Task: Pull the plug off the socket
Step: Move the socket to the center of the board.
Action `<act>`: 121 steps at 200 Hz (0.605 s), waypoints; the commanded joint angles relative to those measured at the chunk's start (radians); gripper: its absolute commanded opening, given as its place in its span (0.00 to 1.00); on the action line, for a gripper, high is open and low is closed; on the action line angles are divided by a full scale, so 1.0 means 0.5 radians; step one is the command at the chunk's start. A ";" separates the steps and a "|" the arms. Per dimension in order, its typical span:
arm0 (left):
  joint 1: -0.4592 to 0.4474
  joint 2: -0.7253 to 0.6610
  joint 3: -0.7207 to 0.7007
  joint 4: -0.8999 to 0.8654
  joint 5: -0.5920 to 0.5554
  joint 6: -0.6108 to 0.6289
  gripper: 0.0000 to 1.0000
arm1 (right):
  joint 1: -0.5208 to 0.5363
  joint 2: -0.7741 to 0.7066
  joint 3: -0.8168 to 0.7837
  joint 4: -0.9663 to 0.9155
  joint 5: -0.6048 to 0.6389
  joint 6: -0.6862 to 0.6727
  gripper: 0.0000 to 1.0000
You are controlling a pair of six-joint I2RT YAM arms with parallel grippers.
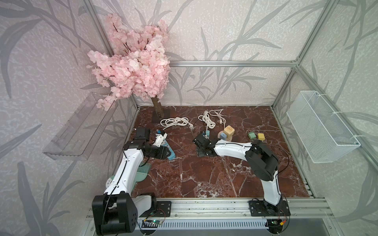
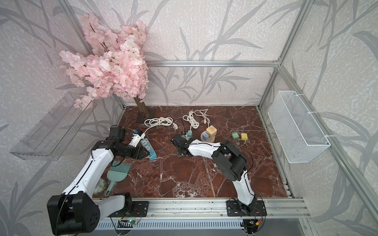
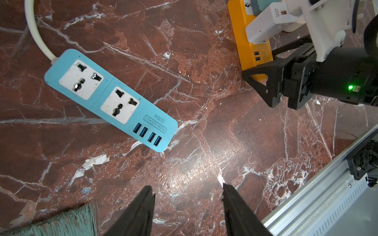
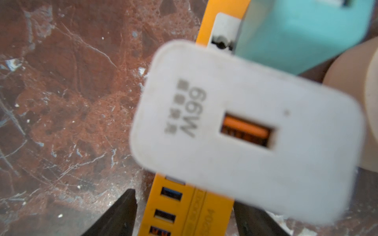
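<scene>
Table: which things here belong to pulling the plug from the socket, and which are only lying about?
For the job: white charger, orange power strip, right gripper.
Lying about: blue power strip, brush, white cables, blossom tree, green cube, yellow cube.

Red-brown bench top [image 1: 204,173], veined in white like marble. Near its left edge, sky-blue power strip [image 3: 110,100] with white socket faces and darker blue ports. Closer to the front edge, mint-green brush [image 2: 119,170]. Toward the middle, orange-yellow power strip [image 4: 184,204] with white charger [image 4: 245,132], grey lettering and orange port, and pale teal plug [image 4: 296,34]. White cords [image 1: 173,122] near the back edge. Green block [image 1: 252,135] and yellow block [image 1: 260,136] toward the right edge. Pink blossom tree [image 1: 133,67] at the back left corner. Pale grey walls [image 1: 225,30] patterned with darker grey leaves. White mesh basket [image 1: 323,126].
</scene>
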 commanded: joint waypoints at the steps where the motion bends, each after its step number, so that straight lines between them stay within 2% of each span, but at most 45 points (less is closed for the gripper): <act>1: -0.001 -0.038 -0.019 0.009 -0.021 -0.014 0.57 | -0.017 0.069 0.033 0.035 0.050 -0.006 0.78; 29: -0.003 -0.038 -0.020 0.012 -0.019 -0.014 0.57 | -0.028 0.114 0.070 -0.009 0.028 -0.006 0.67; 59: -0.002 -0.024 -0.011 0.005 -0.007 -0.010 0.57 | -0.020 0.042 -0.030 0.036 -0.022 -0.019 0.44; 71: -0.003 -0.021 -0.003 -0.008 0.001 -0.003 0.57 | -0.017 0.001 -0.086 0.073 -0.066 -0.127 0.39; 121: -0.002 0.011 0.023 -0.039 0.020 0.016 0.57 | 0.034 -0.150 -0.236 0.083 -0.291 -0.370 0.36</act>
